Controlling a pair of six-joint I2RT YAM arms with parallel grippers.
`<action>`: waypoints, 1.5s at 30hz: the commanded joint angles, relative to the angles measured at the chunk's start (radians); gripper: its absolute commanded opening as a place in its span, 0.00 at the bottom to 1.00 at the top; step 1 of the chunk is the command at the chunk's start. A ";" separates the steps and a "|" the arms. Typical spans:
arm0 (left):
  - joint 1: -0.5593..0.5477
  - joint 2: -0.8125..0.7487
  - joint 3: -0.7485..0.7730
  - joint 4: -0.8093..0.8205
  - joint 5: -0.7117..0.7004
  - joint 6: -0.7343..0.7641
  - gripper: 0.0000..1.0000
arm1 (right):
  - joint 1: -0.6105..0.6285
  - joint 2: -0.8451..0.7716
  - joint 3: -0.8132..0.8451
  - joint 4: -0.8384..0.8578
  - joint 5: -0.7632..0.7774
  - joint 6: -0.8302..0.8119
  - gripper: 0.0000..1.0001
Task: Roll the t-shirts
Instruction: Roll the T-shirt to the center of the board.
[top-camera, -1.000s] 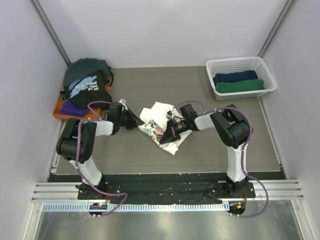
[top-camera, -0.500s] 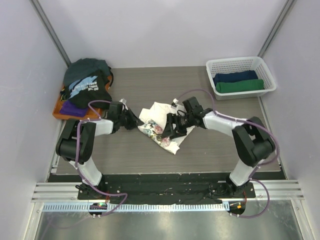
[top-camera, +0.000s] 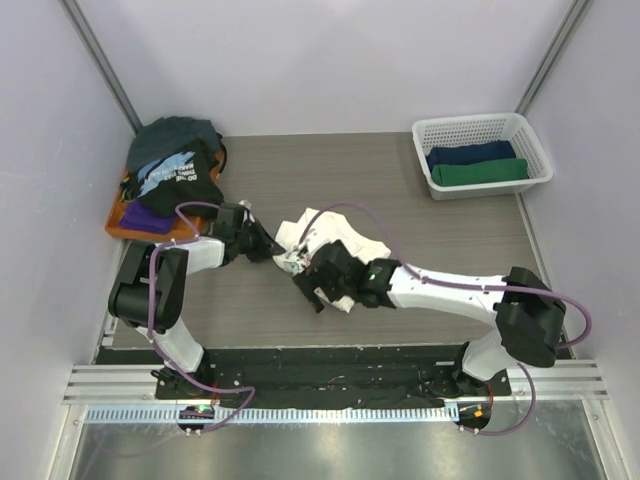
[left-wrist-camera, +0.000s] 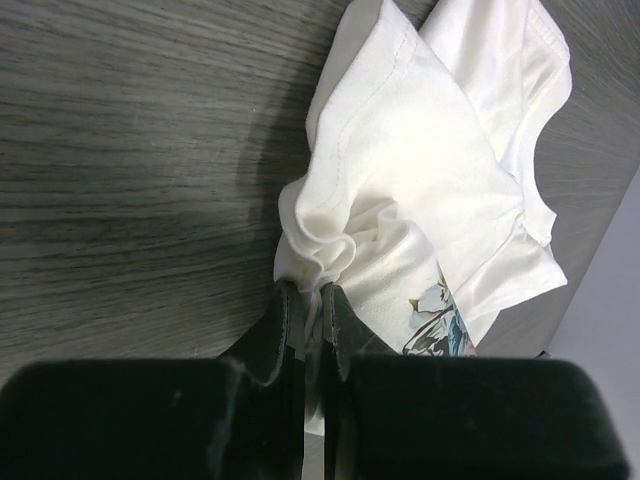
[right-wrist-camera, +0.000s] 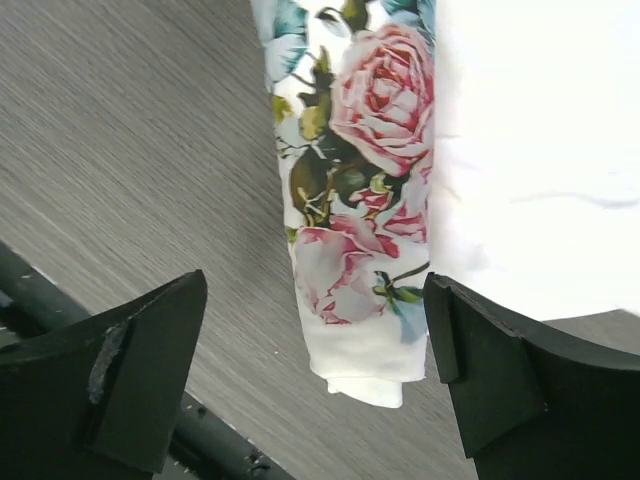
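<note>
The cream-white t-shirt (top-camera: 322, 225) with the rose print lies bunched in the middle of the table. My left gripper (top-camera: 272, 250) is shut on a gathered fold at its left edge; in the left wrist view the fingers (left-wrist-camera: 285, 320) pinch white cloth of the shirt (left-wrist-camera: 420, 170). My right gripper (top-camera: 318, 288) hovers low over the shirt's near end, open. In the right wrist view its wide-apart fingers (right-wrist-camera: 150, 360) straddle the folded, rose-printed end (right-wrist-camera: 360, 240) without touching it. More t-shirts, black (top-camera: 180, 178), teal (top-camera: 175, 130) and purple (top-camera: 145, 215), are piled at far left.
The pile sits on a flat orange tray (top-camera: 118, 222) at the table's left edge. A white lattice basket (top-camera: 470, 124) at far right holds a rolled navy tee (top-camera: 470, 155) and a rolled green tee (top-camera: 480, 173). A black rail (right-wrist-camera: 215, 445) runs along the near edge.
My right gripper let go of the shirt, opened wide and swung from the shirt's right side round to its near end, arm stretched low. The left gripper kept its pinch.
</note>
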 joint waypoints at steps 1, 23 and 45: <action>-0.001 -0.034 0.025 -0.079 -0.013 0.034 0.00 | 0.172 0.063 0.076 0.040 0.385 -0.152 1.00; 0.001 -0.062 0.082 -0.221 0.028 -0.044 0.00 | 0.269 0.574 0.330 0.020 0.845 -0.282 0.97; 0.001 -0.076 0.134 -0.270 0.057 -0.024 0.12 | 0.177 0.526 0.308 -0.006 0.566 -0.129 0.01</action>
